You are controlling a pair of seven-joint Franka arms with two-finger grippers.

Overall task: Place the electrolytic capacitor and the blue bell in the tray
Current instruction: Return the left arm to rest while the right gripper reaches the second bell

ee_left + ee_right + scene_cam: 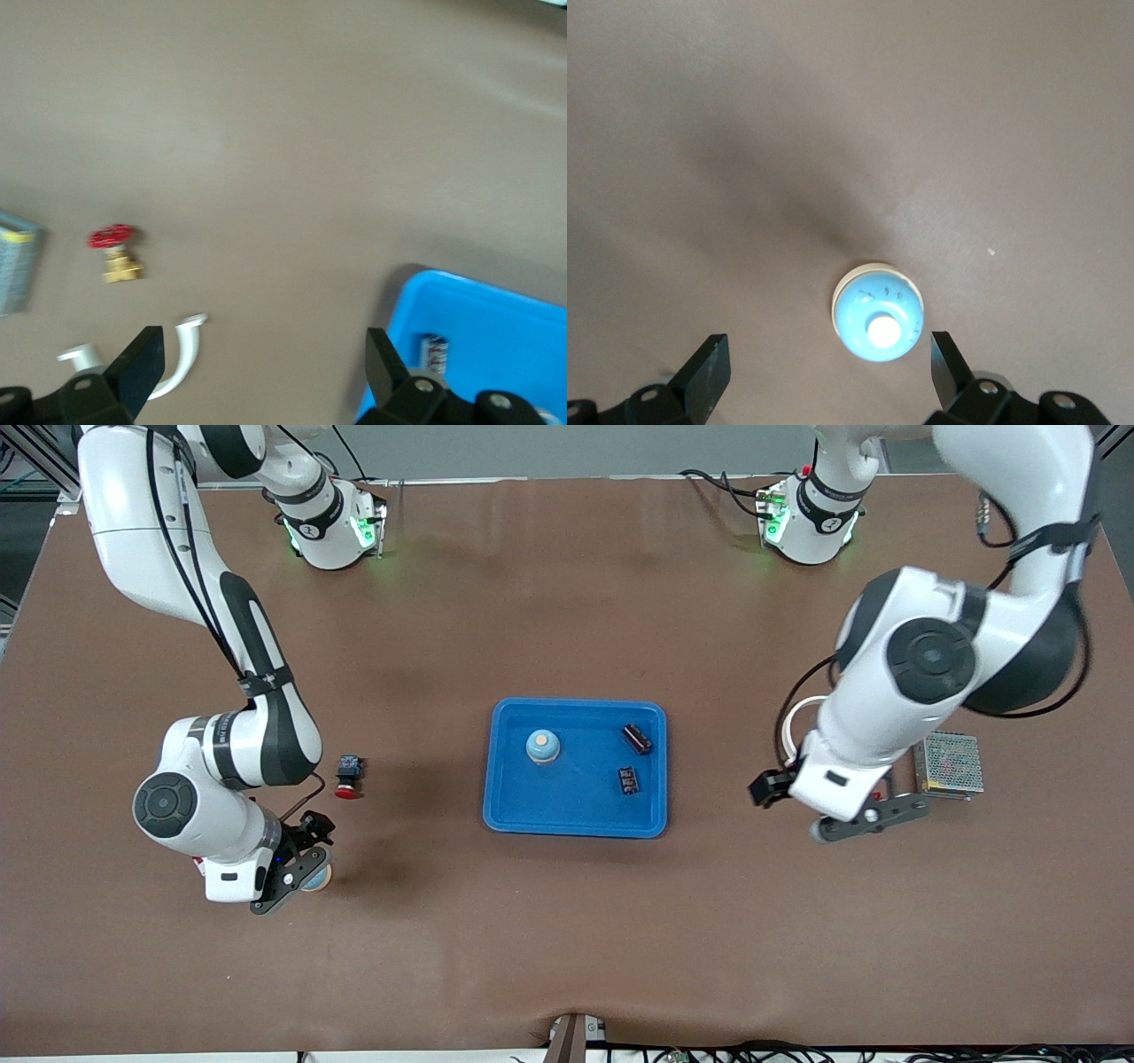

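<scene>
The second blue bell (879, 324) sits on the worktop (567, 921) toward the right arm's end, well apart from the tray (509, 802), which already holds one blue bell (542, 746) and two capacitors (636, 739). The right pincer (824, 367) hangs over it, fingers spread and empty. A good grasp likely needs the dome centred between the fingers before descending. The left pincer (266, 363) is on the move, also spread and empty.

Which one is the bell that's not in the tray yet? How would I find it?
Start at the blue tray mid-table, then go toward the right arm's end, to the open right gripper. The loose blue bell sits on the brown table under it, a round blue dome with a pale button on top, unlike the red-capped part nearby.
</scene>
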